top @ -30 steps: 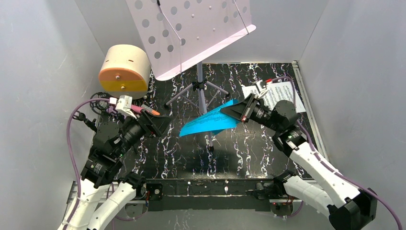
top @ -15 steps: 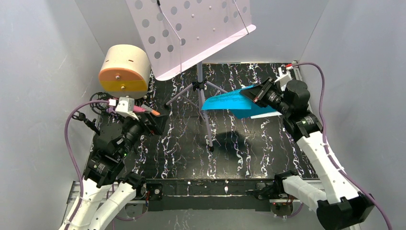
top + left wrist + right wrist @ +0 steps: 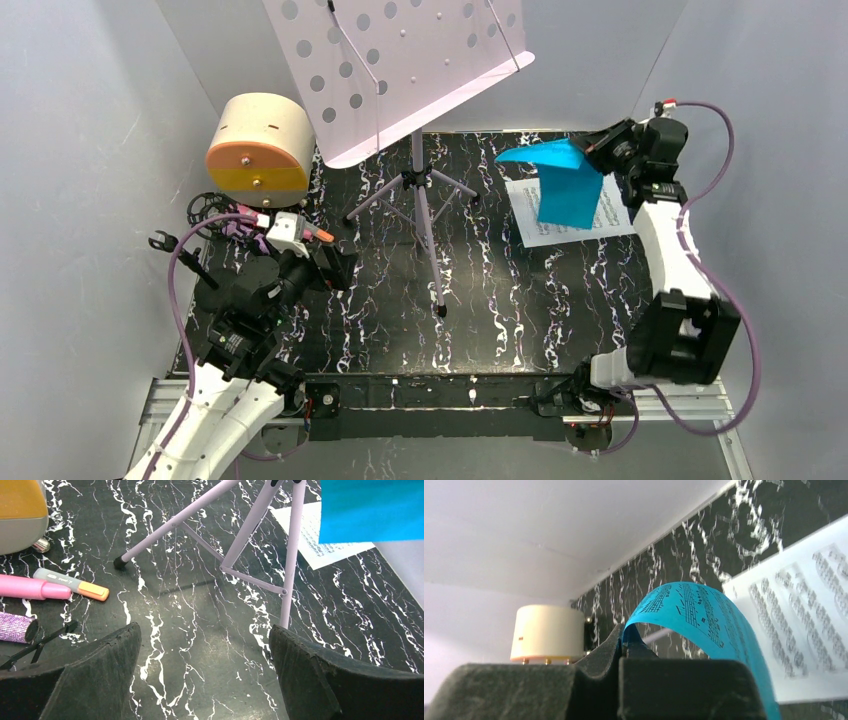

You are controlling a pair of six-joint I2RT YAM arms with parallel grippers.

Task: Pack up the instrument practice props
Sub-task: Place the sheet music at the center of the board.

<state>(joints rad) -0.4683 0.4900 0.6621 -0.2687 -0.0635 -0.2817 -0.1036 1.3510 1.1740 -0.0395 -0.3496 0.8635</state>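
Right of the lilac music stand (image 3: 400, 70), toward the far corner of the table (image 3: 400, 340), my right hand (image 3: 597, 150) is pinched tight on one edge of the blue sheet music (image 3: 568, 190). That sheet hangs curled in the air above the white sheet music (image 3: 615, 215), which lies flat on the table.

Left of the stand, my left hand (image 3: 205, 645) hovers well above the table with its fingers spread wide and nothing between them. It faces the stand's tripod legs (image 3: 250, 530).

Further left of the stand, past my left finger, the pink handheld microphone (image 3: 32, 587) lies on the table just beside a grey and orange marker (image 3: 75, 584). The end of the glittery purple mic (image 3: 17, 627) lies a little nearer to me. A cream drum-shaped case (image 3: 258, 140) with an orange face sits left of the stand, near the far wall.
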